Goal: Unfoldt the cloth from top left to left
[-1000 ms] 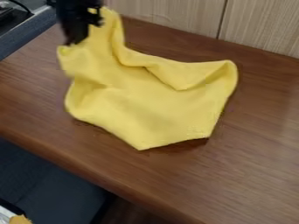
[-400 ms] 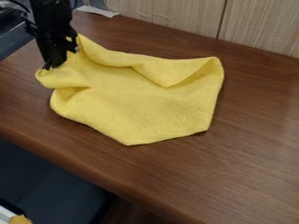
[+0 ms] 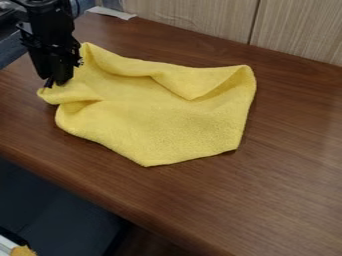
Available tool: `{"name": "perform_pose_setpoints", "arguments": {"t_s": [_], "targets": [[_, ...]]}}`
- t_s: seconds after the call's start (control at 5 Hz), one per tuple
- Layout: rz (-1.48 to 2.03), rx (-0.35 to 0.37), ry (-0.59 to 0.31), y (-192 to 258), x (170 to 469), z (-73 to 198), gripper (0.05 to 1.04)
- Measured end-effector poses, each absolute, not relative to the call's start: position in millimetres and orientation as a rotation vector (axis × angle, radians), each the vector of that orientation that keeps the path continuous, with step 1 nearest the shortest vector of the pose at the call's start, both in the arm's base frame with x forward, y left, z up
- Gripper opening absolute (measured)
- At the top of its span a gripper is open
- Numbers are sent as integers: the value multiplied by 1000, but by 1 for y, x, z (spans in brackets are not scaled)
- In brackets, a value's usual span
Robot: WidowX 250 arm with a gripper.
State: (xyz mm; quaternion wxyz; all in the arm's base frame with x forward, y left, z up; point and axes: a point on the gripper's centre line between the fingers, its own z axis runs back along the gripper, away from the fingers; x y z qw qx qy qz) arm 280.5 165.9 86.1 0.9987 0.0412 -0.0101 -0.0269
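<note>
1. Black gripper (image 3: 57, 84) at the left end of the cloth, pointing down, its lower end against the yellow fabric. Whether it is clamped on the fabric, or how it stands otherwise, I cannot tell.
2. Black robot arm (image 3: 48, 22) above it, coming in at the upper left corner. It hangs steeply, close to upright, with the lower end tilted slightly toward the right of the view.
3. Nearest the camera, at the lower left corner: a small orange-yellow piece (image 3: 23, 250) beside a pale edge, and past them a dark blue-grey surface (image 3: 60, 205) below the desk.
4. Brown wood-grain desk (image 3: 280, 170), its near edge slanting down from left to right.
5. Soft yellow cloth (image 3: 167, 125), lying on the left and middle part of the desk. One corner points toward the near edge; the left end is rumpled, and the far side is folded over, the flap narrowing to a point near the middle.
6. Beyond it, a flat whitish strip (image 3: 112, 12) by the desk's far left corner, and a pale wood-grain panel (image 3: 190, 20) with a dark upright seam along the back.
</note>
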Motion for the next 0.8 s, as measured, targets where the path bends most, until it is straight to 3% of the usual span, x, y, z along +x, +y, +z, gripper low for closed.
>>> {"name": "perform_pose_setpoints", "arguments": {"t_s": [0.2,0.4,0.8], "targets": [[-44,88,9,167,276,87,895],[-35,79,32,166,272,87,1024],[-37,106,-19,167,271,124,1007]]}}
